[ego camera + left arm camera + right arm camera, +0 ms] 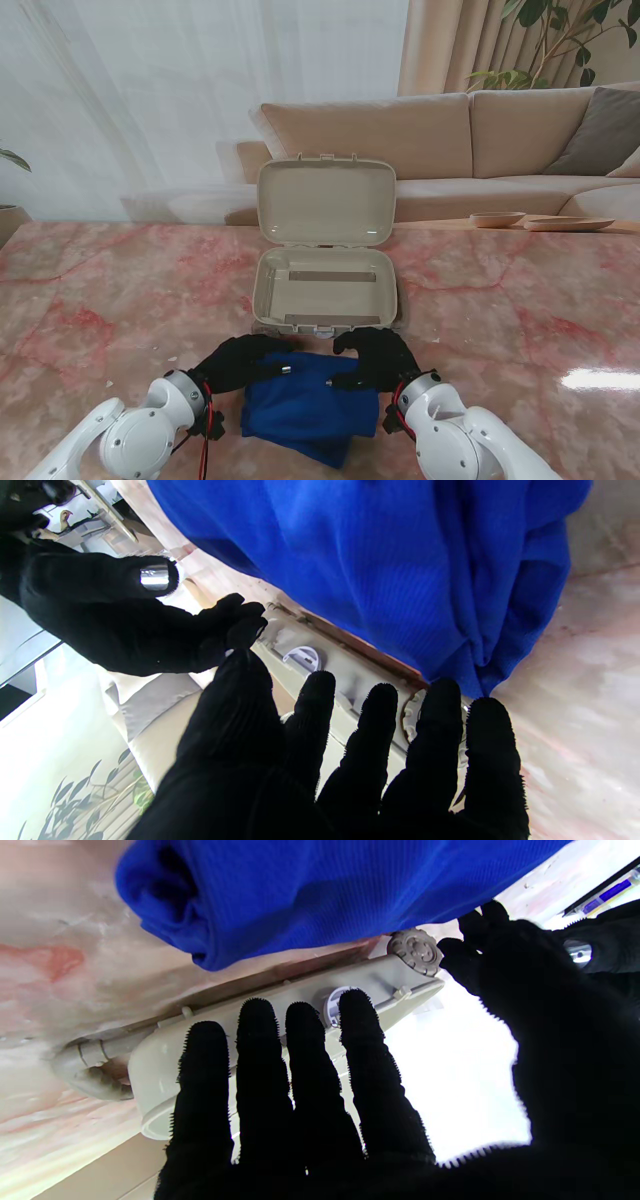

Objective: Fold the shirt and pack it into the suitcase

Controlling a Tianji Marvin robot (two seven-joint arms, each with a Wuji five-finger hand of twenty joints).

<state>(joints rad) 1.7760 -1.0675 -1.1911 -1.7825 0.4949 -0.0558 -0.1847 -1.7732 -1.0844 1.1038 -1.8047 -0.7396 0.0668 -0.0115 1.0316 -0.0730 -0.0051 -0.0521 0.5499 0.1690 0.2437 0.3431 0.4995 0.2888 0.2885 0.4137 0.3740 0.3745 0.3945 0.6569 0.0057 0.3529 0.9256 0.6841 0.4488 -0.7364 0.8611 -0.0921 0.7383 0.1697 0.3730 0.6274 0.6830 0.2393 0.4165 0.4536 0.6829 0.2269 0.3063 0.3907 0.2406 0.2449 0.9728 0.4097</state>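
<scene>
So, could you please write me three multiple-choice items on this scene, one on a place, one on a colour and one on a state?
1. Where does the shirt lie in the stand's view?
A. inside the suitcase
B. on the table, nearer to me than the suitcase
C. on the sofa

2. What colour is the shirt?
A. blue
B. red
C. white

3. How is the suitcase?
A. shut
B. lying on its side
C. open, lid upright

Answers:
1 B: it rests on the marble table, between the left hand and right hand.
2 A: every view shows blue cloth.
3 C: its lid stands up and the tray holds no shirt.
</scene>
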